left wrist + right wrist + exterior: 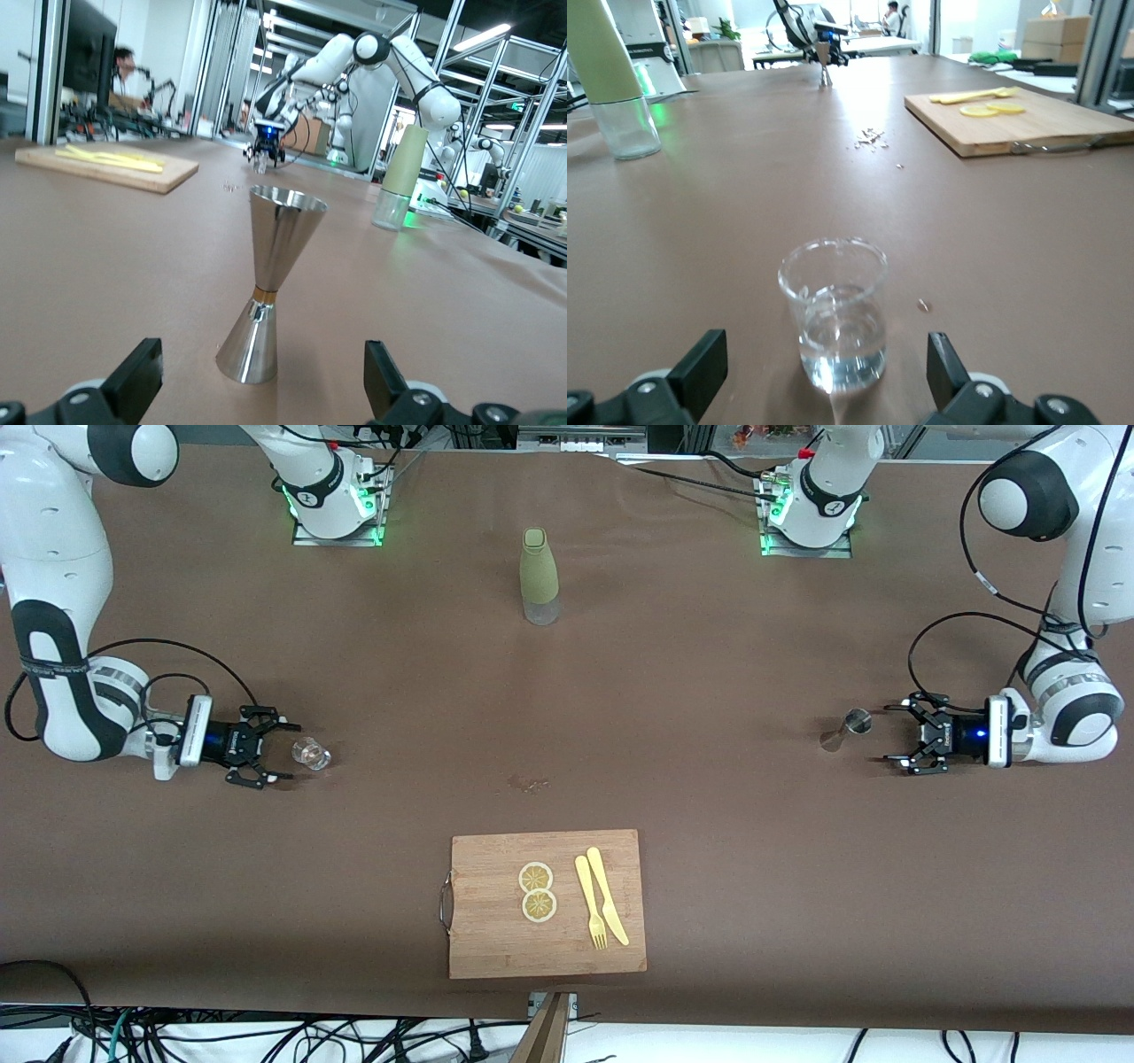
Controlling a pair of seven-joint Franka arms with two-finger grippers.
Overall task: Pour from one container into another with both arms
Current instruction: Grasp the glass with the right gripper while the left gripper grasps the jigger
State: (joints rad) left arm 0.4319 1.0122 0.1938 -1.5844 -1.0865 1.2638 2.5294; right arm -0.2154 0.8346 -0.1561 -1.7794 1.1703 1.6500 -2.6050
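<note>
The right gripper (276, 755) is gaping wide, empty, beside the water-filled glass (311, 753), while the left gripper (897, 735) is spreading equally wide beside the steel jigger (846, 729), their fingertips visible in both wrist views.

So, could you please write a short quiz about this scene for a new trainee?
1. True or false: the right gripper already grips the small glass.
2. Which object stands just ahead of the open left gripper? A) green bottle B) metal jigger C) fork
3. Fill in: the lemon slices lie on the ____ .

Key:
1. False; its fingers are open, with the glass ahead of them on the table.
2. B, the metal jigger.
3. Cutting board, beside the fork and knife.
</note>
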